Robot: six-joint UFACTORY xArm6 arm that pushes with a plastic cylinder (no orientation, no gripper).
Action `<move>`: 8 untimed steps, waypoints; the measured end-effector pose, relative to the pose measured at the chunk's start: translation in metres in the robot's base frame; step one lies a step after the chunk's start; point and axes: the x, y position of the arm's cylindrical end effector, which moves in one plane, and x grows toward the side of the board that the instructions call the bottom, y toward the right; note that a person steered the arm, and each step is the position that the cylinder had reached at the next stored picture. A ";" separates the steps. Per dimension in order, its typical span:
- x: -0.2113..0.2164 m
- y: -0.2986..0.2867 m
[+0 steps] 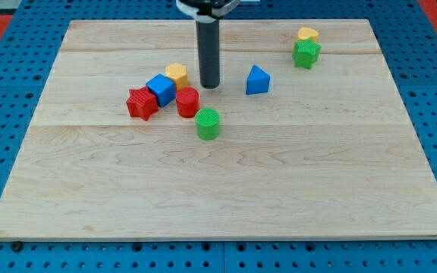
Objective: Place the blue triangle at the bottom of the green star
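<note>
While my tip [209, 85] flanks blue triangle [257, 80], rightward open

1. My tip [209, 85] sits between the yellow block [177, 74] on the view's left and the blue triangle [257, 80] on the view's right, with a clear gap on each side.
2. From the triangle toward the green star [306, 54] near the board's top right corner, bare wooden board [226, 189] lies open.
3. The yellow block [307, 34] touches the star's top side, blocking it.
4. Left of my tip, the blue cube [160, 89], red star [141, 104], red cylinder [188, 102] and green cylinder [208, 124] crowd together.
5. The board's bottom half gives free passage.
</note>
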 end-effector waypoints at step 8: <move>0.039 0.147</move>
